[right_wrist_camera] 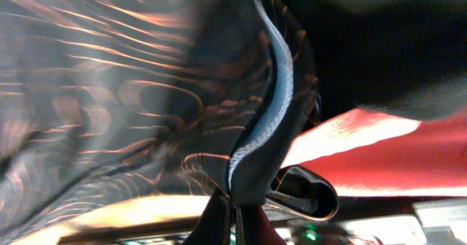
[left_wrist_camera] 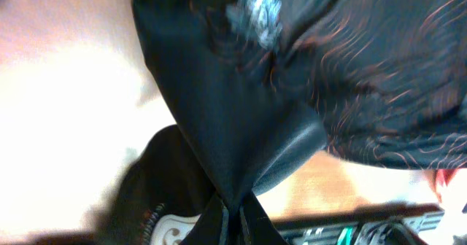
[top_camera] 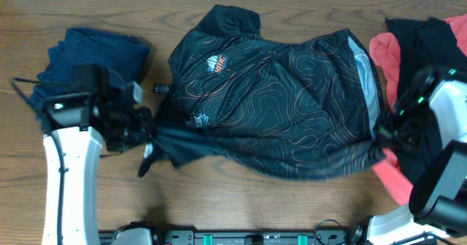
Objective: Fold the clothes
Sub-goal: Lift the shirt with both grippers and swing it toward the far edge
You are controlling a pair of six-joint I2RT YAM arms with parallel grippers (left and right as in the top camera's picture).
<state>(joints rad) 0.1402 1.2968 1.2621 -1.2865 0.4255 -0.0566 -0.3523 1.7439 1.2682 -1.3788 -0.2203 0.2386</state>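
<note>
A dark shirt with thin orange contour lines (top_camera: pixel 284 106) lies spread across the middle of the table, its collar at the left side. My left gripper (top_camera: pixel 149 132) is shut on the shirt's left edge, and the cloth (left_wrist_camera: pixel 241 128) runs taut from its fingers (left_wrist_camera: pixel 235 219). My right gripper (top_camera: pixel 384 132) is shut on the shirt's right edge. There the fabric with a pale blue trim (right_wrist_camera: pixel 281 77) bunches between the fingers (right_wrist_camera: pixel 235 214).
A folded navy garment (top_camera: pixel 87 52) lies at the far left. A pile of red (top_camera: pixel 387 52) and black (top_camera: pixel 430 33) clothes lies at the right, the red cloth also in the right wrist view (right_wrist_camera: pixel 379 150). The table's near edge is some way below the shirt.
</note>
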